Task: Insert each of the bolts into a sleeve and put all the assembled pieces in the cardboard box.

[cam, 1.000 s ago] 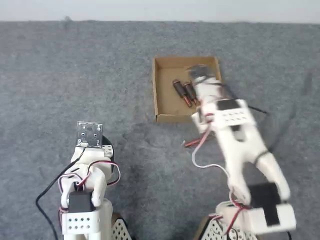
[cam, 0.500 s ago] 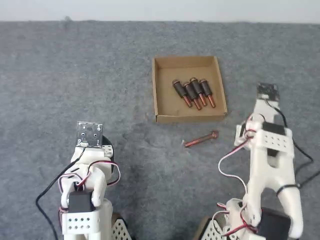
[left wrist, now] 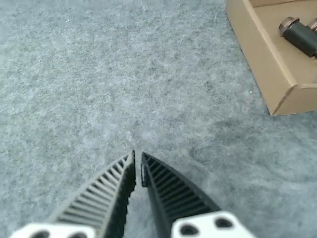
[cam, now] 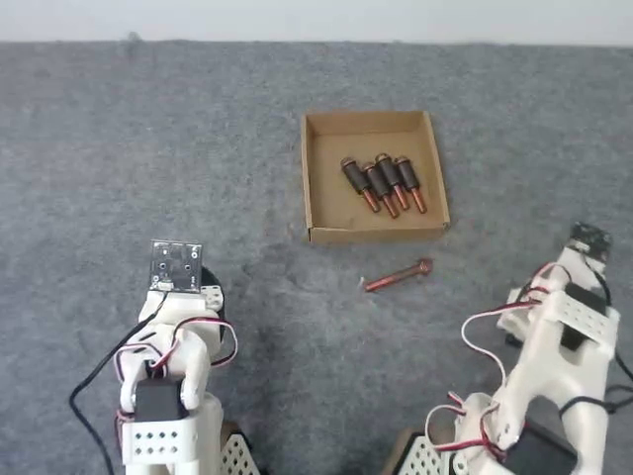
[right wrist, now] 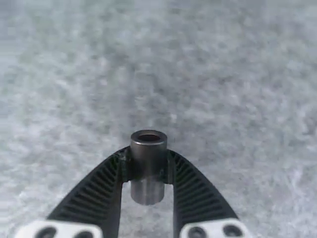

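The cardboard box (cam: 318, 182) sits at the table's middle back, holding several bolts in dark sleeves (cam: 383, 184) side by side. One bare copper bolt (cam: 396, 277) lies on the grey mat just in front of the box. My right arm (cam: 566, 327) is at the right edge, well away from the box. In the right wrist view, my right gripper (right wrist: 147, 159) is shut on a dark sleeve (right wrist: 148, 151) held upright on the mat. My left gripper (left wrist: 138, 157) is shut and empty over bare mat, with the box corner (left wrist: 277, 84) ahead of it.
Grey carpet-like mat (cam: 148, 148) covers the whole table. The left arm (cam: 173, 336) stands at the front left, far from the box. A white wall runs along the mat's back edge.
The right arm has swung from over the box out to the right and back toward the front edge, uncovering the assembled pieces. The left arm has not moved.
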Tool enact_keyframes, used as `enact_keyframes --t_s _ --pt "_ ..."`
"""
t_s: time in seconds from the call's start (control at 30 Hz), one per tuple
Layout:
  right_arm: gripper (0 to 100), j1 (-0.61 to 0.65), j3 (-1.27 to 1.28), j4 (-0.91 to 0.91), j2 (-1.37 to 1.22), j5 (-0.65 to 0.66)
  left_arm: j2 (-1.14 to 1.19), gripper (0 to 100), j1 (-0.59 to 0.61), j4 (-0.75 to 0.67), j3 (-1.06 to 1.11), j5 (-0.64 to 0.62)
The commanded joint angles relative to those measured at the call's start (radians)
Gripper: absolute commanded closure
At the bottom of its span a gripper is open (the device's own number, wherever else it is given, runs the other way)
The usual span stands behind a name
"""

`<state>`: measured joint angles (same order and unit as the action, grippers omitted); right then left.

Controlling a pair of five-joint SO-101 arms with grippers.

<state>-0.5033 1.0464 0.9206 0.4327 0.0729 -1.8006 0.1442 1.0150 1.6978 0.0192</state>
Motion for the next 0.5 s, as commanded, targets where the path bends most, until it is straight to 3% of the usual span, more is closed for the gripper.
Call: enact_keyframes --t_s 0.0,0.13,0.27,0.47 --pt "99.1 -0.044 -0.005 0.004 0.053 -0.002 -0.021 98 -0.066 -0.031 -0.013 -0.002" --pt "99.1 -0.042 -0.002 0.002 0.053 -0.006 -0.02 98 -0.126 -0.118 -0.036 -0.032" --pt "99.1 -0.042 -0.002 0.002 0.045 -0.005 0.012 98 -0.135 -0.057 -0.185 -0.078" --pt "99.1 -0.042 0.0 -0.001 0.044 -0.003 0.402 98 -0.238 0.052 -0.522 -0.078"
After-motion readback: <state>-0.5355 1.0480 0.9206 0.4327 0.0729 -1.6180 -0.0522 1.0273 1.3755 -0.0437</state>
